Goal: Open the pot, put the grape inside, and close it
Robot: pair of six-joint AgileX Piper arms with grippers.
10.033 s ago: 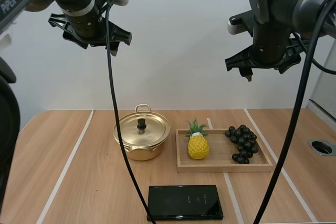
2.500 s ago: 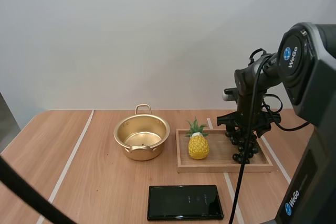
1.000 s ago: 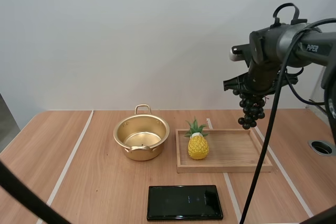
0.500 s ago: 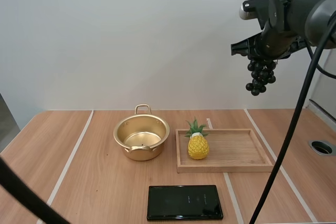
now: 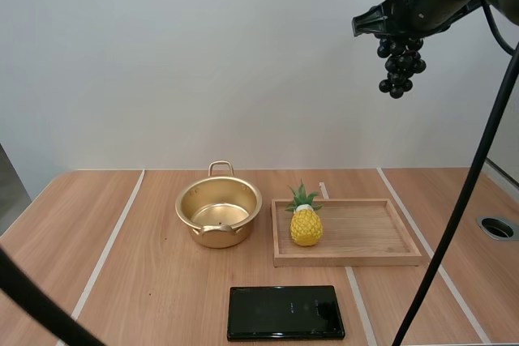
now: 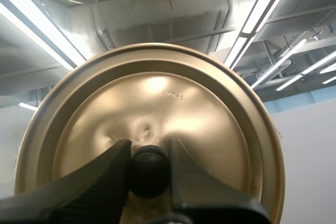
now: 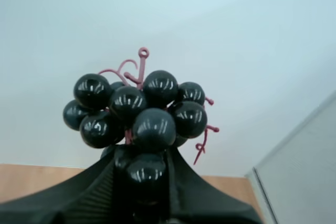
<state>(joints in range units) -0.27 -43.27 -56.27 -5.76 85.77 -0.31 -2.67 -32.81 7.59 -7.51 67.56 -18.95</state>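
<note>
Now the bunch of grapes (image 5: 398,65) hangs high in the air from the right tool (image 5: 396,32), well above the bench (image 5: 138,281) and off to the right of the open pot (image 5: 219,213), which stands just beside the wooden tray (image 5: 349,258) with a toy pineapple (image 5: 306,225) in it. Seen from the right wrist, the tool's two fingers (image 7: 94,187) pinch the near end of the bunch; whether they bite on the stem or on a berry is hard to tell, though a berry seems likelier. The berries look glossy, hard and round, so probably slippery, and the bunch light and loosely strung on thin pink stems, apt to sway when carried; a grip at the stem end lets it dangle straight into the pot. The left tool (image 6: 148,151) pinches the black knob (image 6: 149,171) of the lid (image 6: 157,98), a thin, stiff, light-looking metal disc for which that knob is the one sound hold. A black slab (image 5: 285,312) lies at the bench's near edge.
</note>
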